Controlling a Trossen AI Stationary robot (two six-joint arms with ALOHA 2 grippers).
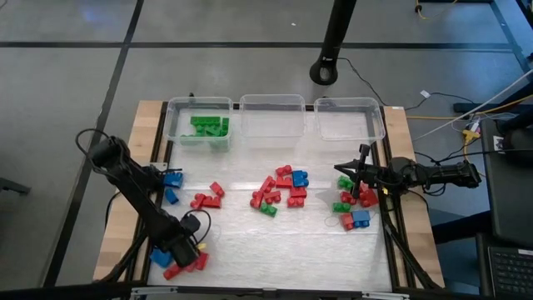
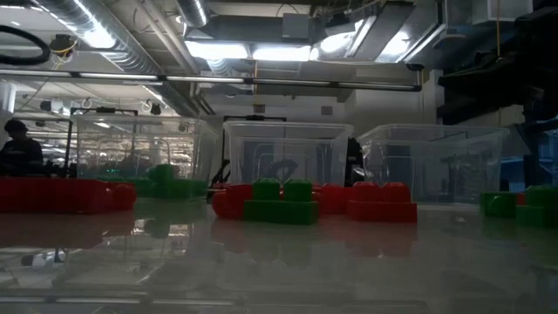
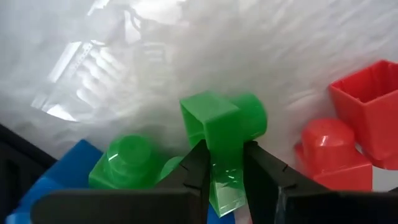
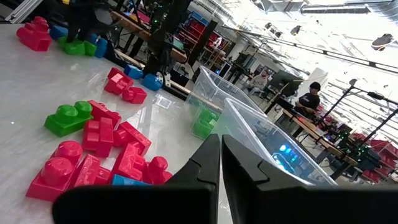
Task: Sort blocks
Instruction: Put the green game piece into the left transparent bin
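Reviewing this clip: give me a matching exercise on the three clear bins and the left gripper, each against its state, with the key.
1. left bin
2. middle bin
3. right bin
4. left gripper

a. no blocks inside, beside the right arm
b. shut on a green block
c. green blocks inside
d. no blocks inside, between two bins

Pairs: 1-c, 2-d, 3-a, 4-b

Grey concrete floor (image 1: 75,83) around tabletop, dark seam lines crossing it. Black stand base (image 1: 325,72) on floor behind tabletop, cables trailing right. Tabletop (image 1: 250,250) white, glossy, wooden edges (ceiling lights reflect in it). Overhead: bright strip lights (image 2: 261,52), silver ducts (image 2: 131,39), pipes. Workbenches and monitors (image 4: 283,81) in room beyond; person seated there (image 4: 309,98), another at far left (image 2: 17,148).
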